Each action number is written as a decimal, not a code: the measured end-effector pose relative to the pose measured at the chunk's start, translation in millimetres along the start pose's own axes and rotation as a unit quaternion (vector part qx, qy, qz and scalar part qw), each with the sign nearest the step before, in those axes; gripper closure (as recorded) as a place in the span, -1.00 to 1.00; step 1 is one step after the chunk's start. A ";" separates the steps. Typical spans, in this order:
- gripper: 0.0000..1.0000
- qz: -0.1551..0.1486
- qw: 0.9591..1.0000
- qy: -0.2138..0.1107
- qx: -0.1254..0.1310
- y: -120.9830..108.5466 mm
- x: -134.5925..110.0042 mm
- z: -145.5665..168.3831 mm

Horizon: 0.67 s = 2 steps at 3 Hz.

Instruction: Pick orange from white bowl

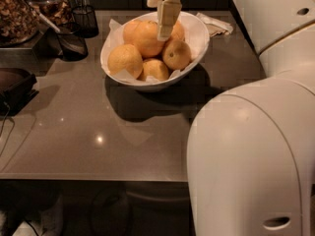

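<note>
The white bowl [201, 37] stands at the back middle of the grey table and holds several fruits on white paper. The orange [141, 37] is the largest fruit, at the bowl's back left. My gripper [166, 29] hangs down from the top edge over the bowl, its tip at the orange's right side, between it and a smaller orange [178, 32]. A dimpled small fruit [177, 54] and two yellower fruits [125, 59] lie at the front of the bowl.
My bulky white arm [246, 151] fills the right and front right. Two black mesh cups [72, 42] and jars [17, 14] stand at the back left. A crumpled napkin [215, 24] lies behind the bowl. A dark object [15, 85] sits at the left edge.
</note>
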<state>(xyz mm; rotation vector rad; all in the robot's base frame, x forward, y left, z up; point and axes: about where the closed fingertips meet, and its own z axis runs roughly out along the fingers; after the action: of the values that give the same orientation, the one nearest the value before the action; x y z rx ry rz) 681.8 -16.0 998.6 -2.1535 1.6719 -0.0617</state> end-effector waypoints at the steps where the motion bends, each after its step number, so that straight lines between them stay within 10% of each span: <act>1: -0.44 0.000 1.000 0.000 0.000 0.0 0.0 0.0; 2: -0.40 0.000 1.000 0.000 0.000 0.0 0.0 0.0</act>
<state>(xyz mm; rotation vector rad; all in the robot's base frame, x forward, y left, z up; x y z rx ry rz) 681.8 -16.0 998.6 -2.1535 1.6719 -0.0617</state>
